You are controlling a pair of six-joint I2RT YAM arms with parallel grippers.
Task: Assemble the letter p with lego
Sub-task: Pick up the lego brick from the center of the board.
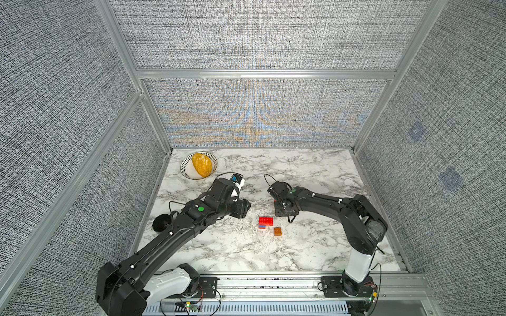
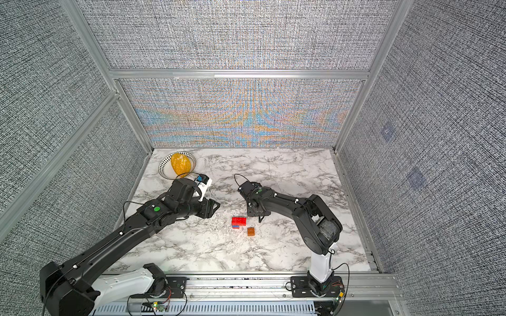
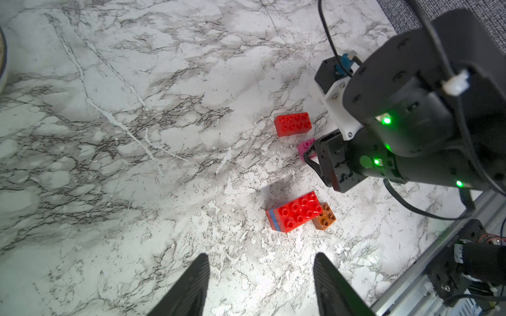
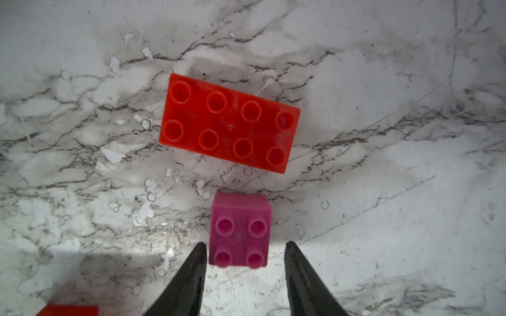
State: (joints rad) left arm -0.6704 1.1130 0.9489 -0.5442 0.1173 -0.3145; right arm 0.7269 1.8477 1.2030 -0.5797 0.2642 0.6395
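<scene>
The lego cluster of the letter p is a long red brick stacked on a blue and a red layer. It lies mid-table, with a translucent orange brick just beside it. A loose long red brick and a pink square brick lie under my right wrist. My right gripper points down, open, its fingers straddling the pink brick's near end with a gap on one side. My left gripper hovers left of the cluster, open and empty.
A striped bowl holding a yellow netted object stands at the back left, close behind my left wrist. A black disc lies by the left wall. Grey panel walls enclose the marble table, and a metal rail runs along the front.
</scene>
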